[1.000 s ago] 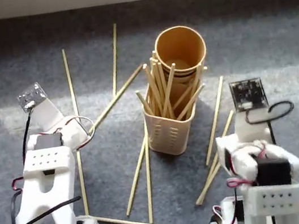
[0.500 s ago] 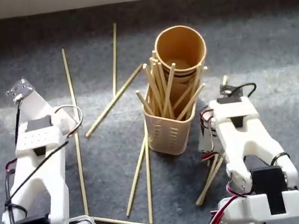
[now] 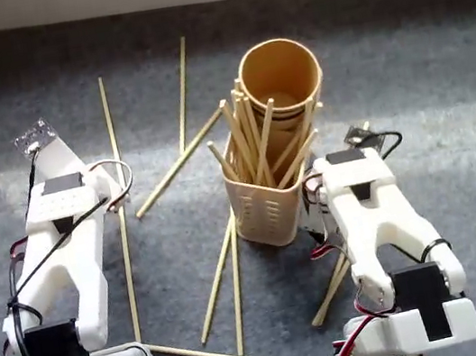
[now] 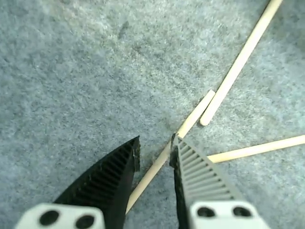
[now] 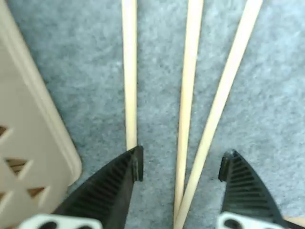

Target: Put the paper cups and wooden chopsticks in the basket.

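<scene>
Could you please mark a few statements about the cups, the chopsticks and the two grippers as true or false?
1. The paper cups stand inside the basket. True.
2. Every chopstick is already in the basket. False: several chopsticks lie on the carpet.
3. The left gripper has open jaws with a chopstick between them. True.
4. The right gripper is shut on a paper cup. False: its jaws are open above chopsticks on the carpet, beside the basket.
5. The basket has fallen on its side. False: it stands with its opening up.
</scene>
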{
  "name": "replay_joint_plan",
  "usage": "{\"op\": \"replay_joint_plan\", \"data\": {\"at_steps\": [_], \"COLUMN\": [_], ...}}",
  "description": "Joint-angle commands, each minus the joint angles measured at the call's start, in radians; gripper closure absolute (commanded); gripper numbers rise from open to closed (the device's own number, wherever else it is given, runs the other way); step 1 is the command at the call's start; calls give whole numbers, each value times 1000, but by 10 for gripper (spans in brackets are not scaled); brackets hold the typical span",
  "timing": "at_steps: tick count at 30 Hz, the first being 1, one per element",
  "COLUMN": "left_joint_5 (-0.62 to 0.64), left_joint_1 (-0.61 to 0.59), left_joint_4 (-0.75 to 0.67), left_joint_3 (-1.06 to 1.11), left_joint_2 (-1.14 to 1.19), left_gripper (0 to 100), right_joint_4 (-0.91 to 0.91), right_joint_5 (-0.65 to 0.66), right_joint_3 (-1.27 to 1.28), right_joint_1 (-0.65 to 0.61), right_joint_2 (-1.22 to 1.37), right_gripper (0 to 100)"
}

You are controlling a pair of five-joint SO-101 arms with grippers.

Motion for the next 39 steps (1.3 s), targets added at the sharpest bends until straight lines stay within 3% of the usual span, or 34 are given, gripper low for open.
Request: {"op": "replay_joint_plan", "data": {"at_steps": [1, 10, 17, 24, 36, 39], "left_joint_5": [6, 5, 3, 3, 3, 3], "left_joint_1": [-5, -2, 1, 1, 1, 1], "left_joint_4": [5, 5, 8, 9, 11, 11], "left_joint_3": [-33, -33, -30, -28, -24, -24], "left_joint_2": [-5, -4, -4, -4, -4, -5], "left_gripper": [870, 870, 870, 870, 871, 871], "right_joint_4": [-13, 67, -76, -177, -2, 2], "right_joint_5": [-28, -20, -66, -71, -63, -61], "right_joint_3": [-59, -96, 8, 33, -124, -133], "right_joint_1": [-8, -5, -8, -12, 47, 45], "right_joint_2": [-16, -71, -163, 2, 226, 286], "right_gripper": [738, 741, 742, 741, 743, 786]}}
